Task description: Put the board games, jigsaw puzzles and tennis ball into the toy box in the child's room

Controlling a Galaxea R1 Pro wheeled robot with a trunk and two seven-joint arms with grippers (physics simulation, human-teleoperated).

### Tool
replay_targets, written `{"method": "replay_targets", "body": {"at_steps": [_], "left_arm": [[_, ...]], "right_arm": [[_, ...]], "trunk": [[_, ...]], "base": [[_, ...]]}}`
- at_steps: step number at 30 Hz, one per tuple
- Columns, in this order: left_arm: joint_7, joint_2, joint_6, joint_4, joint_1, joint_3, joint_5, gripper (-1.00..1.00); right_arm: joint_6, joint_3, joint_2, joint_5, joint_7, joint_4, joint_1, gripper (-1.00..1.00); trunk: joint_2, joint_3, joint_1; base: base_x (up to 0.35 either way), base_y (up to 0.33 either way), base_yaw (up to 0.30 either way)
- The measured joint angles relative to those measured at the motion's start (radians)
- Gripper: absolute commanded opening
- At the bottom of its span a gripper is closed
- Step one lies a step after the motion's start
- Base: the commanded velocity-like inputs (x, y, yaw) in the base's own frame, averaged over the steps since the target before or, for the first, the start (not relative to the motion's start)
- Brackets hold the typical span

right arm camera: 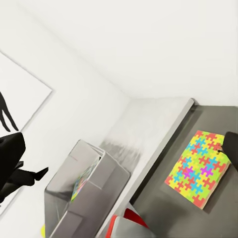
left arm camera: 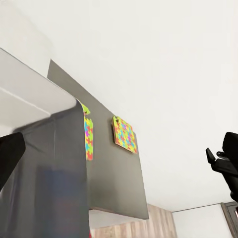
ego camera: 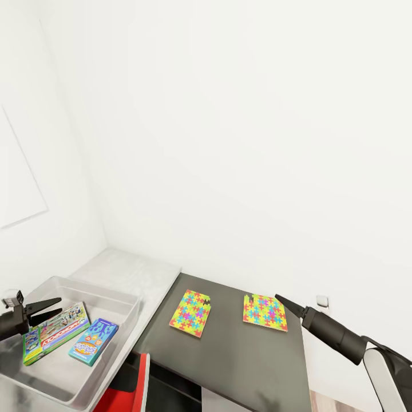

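Lying flat on the dark worktop (ego camera: 240,355), two puzzle boxes (ego camera: 191,312) (ego camera: 265,312) show bright interlocking pieces in yellow, green, blue and red, well apart from each other. The grey toy box (ego camera: 123,297) stands on the paler worktop (ego camera: 134,269) beside it, holding a green-and-red game box (ego camera: 54,332) and a blue game box (ego camera: 94,341). The left gripper (ego camera: 50,309) hangs over the toy box, jaws spread and empty. The right gripper (ego camera: 283,300) points at the nearer puzzle; whether its jaws are parted cannot be told.

Bright, even light; v. faint shadows
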Motion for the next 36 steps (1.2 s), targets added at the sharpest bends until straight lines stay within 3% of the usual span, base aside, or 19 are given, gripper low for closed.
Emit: {"method": "replay_targets", "body": {"at_steps": [36], "left_arm": [[0.000,0.000,-0.002,-0.001,0.000,0.003,0.000,1.00]], "right_arm": [[-0.001,0.001,0.000,0.000,0.002,0.004,0.000,1.00]], "trunk": [[0.000,0.014,0.000]], "base": [[0.000,0.000,0.000]]}}
